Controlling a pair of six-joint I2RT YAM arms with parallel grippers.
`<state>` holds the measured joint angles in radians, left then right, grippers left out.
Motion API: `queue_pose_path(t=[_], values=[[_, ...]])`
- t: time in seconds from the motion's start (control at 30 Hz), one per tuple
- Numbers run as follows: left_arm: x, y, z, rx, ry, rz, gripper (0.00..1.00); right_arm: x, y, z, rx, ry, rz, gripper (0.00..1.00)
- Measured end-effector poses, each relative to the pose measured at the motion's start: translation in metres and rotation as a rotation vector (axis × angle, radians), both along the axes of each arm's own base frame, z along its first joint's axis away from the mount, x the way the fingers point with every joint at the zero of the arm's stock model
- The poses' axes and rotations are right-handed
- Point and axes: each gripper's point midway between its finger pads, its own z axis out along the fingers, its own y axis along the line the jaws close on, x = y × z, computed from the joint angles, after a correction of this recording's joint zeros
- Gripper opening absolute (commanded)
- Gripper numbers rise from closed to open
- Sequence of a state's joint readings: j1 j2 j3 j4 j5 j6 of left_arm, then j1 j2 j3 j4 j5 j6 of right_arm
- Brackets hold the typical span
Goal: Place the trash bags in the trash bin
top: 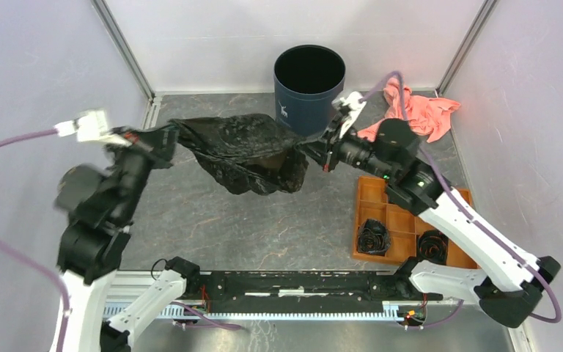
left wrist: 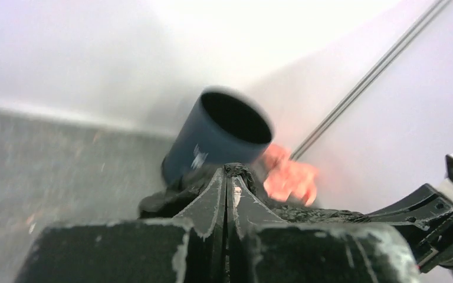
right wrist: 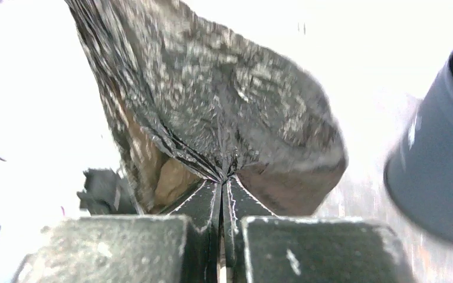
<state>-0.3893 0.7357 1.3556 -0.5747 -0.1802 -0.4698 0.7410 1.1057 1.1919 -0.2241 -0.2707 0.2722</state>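
The black, wrinkly trash bag hangs stretched in the air between my two grippers, just in front of the navy trash bin, which stands open at the back middle. My left gripper is shut on the bag's left edge. My right gripper is shut on its right edge. In the left wrist view the left gripper pinches the film, with the bin beyond. In the right wrist view the right gripper clamps the gathered bag, and the bin is at the right.
A salmon-pink cloth lies at the back right by the bin. An orange compartment tray with small black rolls sits at the right under my right arm. White walls enclose the table on three sides.
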Motion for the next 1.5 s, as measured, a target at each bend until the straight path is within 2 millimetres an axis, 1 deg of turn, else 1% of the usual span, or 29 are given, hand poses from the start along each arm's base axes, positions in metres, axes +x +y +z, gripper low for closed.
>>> queue_pose_path(t=[0.07,0.1,0.13,0.17,0.2,0.27,0.37,0.43,0.47,0.5,0.53,0.57,0.67,0.7,0.73,0.8,0.87,0.9,0.93,1.03,1.1,1.13,1.17,1.23,1.33,1.4,1.47,1.5], values=[[-0.021,0.007,0.04,-0.054,-0.134,-0.008,0.02,-0.012,0.004,0.058,0.118,-0.119,0.042,0.01],[-0.033,0.014,0.055,-0.08,-0.194,0.001,0.02,-0.016,0.002,0.075,0.16,-0.16,0.046,0.0],[-0.041,0.019,0.063,-0.096,-0.228,0.012,0.02,-0.02,-0.003,0.087,0.197,-0.195,0.044,0.01],[-0.045,0.024,0.066,-0.107,-0.247,0.027,0.02,-0.022,-0.006,0.091,0.219,-0.214,0.037,0.01],[-0.046,0.028,0.066,-0.113,-0.251,0.049,0.02,-0.023,-0.008,0.089,0.228,-0.219,0.03,0.0],[-0.035,0.03,0.054,-0.1,-0.209,0.083,0.02,-0.016,-0.008,0.072,0.211,-0.2,0.005,0.01],[-0.005,0.023,0.023,-0.04,-0.081,0.108,0.02,0.005,0.007,0.029,0.104,-0.115,-0.016,0.0],[0.007,0.017,0.01,0.0,-0.031,0.102,0.02,0.017,0.016,-0.003,0.014,-0.051,-0.022,0.0],[0.01,0.015,0.006,0.018,-0.018,0.097,0.02,0.017,0.017,-0.013,-0.017,-0.031,-0.021,0.01],[0.011,0.013,0.005,0.033,-0.016,0.085,0.02,0.017,0.015,-0.018,-0.036,-0.021,-0.024,0.0],[0.009,0.013,0.006,0.041,-0.025,0.079,0.02,0.014,0.014,-0.014,-0.037,-0.027,-0.019,0.0],[0.006,0.014,0.009,0.04,-0.038,0.078,0.02,0.011,0.012,-0.002,-0.02,-0.049,-0.017,0.0],[-0.006,0.02,0.02,0.023,-0.084,0.084,0.02,-0.002,0.0,0.042,0.071,-0.15,-0.018,0.0],[-0.01,0.022,0.024,0.015,-0.101,0.088,0.02,-0.008,-0.006,0.059,0.115,-0.194,-0.025,0.01],[-0.012,0.024,0.027,0.01,-0.11,0.094,0.02,-0.013,-0.013,0.07,0.155,-0.233,-0.033,0.0],[-0.011,0.028,0.027,0.008,-0.109,0.113,0.02,-0.016,-0.018,0.07,0.172,-0.245,-0.04,0.0],[-0.008,0.03,0.022,0.017,-0.091,0.131,0.02,-0.013,-0.015,0.06,0.158,-0.226,-0.047,0.02],[-0.006,0.03,0.02,0.023,-0.083,0.14,0.02,-0.007,-0.01,0.049,0.134,-0.202,-0.046,0.04],[-0.004,0.032,0.018,0.03,-0.074,0.149,0.02,-0.002,-0.005,0.039,0.115,-0.181,-0.043,0.08],[-0.002,0.038,0.016,0.046,-0.063,0.186,0.02,0.011,0.013,0.0,0.036,-0.095,-0.024,0.18],[-0.004,0.047,0.018,0.043,-0.067,0.229,0.02,0.015,0.018,-0.018,-0.002,-0.053,-0.018,0.22],[-0.006,0.051,0.019,0.04,-0.068,0.249,0.02,0.015,0.018,-0.021,-0.011,-0.045,-0.018,0.24],[-0.008,0.055,0.018,0.038,-0.068,0.268,0.02,0.015,0.018,-0.022,-0.014,-0.042,-0.017,0.28],[-0.013,0.064,0.016,0.033,-0.067,0.308,0.02,0.016,0.018,-0.019,-0.01,-0.049,-0.021,0.41],[-0.014,0.07,0.005,0.035,-0.051,0.334,0.02,0.019,0.016,-0.01,-0.008,-0.066,-0.042,0.64],[-0.009,0.069,-0.008,0.05,-0.016,0.346,0.02,0.024,0.011,-0.001,-0.019,-0.088,-0.077,0.75],[-0.001,0.067,-0.022,0.075,0.026,0.349,0.02,0.03,0.005,0.009,-0.027,-0.11,-0.122,0.94],[0.004,0.066,-0.028,0.09,0.05,0.352,0.02,0.035,0.0,0.013,-0.034,-0.125,-0.155,0.98]])
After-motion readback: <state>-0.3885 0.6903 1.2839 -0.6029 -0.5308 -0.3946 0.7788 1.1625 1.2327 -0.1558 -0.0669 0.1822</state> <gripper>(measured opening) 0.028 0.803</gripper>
